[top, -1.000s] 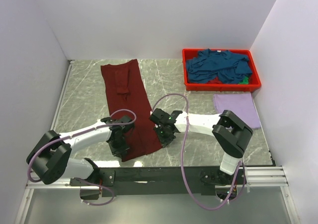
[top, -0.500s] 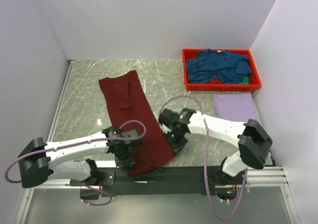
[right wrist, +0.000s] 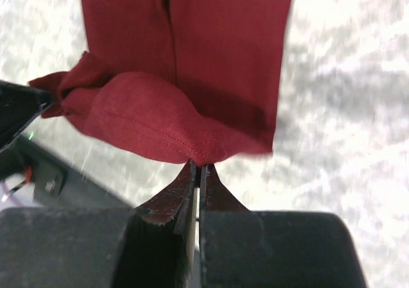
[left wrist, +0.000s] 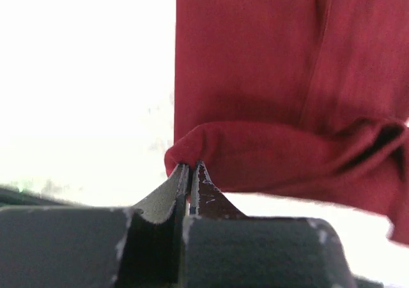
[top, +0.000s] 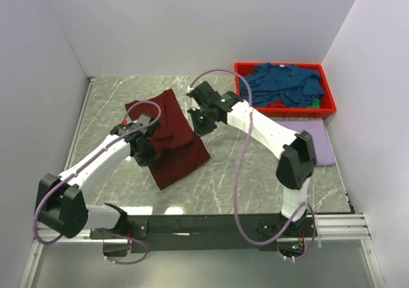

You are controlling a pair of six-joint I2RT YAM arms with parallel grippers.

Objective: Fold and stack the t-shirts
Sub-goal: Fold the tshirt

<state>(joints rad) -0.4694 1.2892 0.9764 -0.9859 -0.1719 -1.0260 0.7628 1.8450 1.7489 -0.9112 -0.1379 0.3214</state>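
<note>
The dark maroon t-shirt (top: 171, 141) lies on the table, its near end lifted and carried back over the rest. My left gripper (top: 144, 149) is shut on its left corner, which shows in the left wrist view (left wrist: 185, 152). My right gripper (top: 197, 123) is shut on the right corner by the hem, seen in the right wrist view (right wrist: 198, 154). The cloth (right wrist: 192, 58) hangs below both. A pale lavender t-shirt (top: 319, 141) lies flat at the right. Teal-blue t-shirts (top: 281, 87) are piled in the red bin (top: 241, 103).
The red bin stands at the back right corner. White walls close the table on three sides. The grey marbled tabletop (top: 243, 179) shows in front of the maroon shirt.
Both grippers have lifted the near end of the maroon shirt and carried it away from the arm bases, toward the back. The shirt now lies doubled and shorter.
</note>
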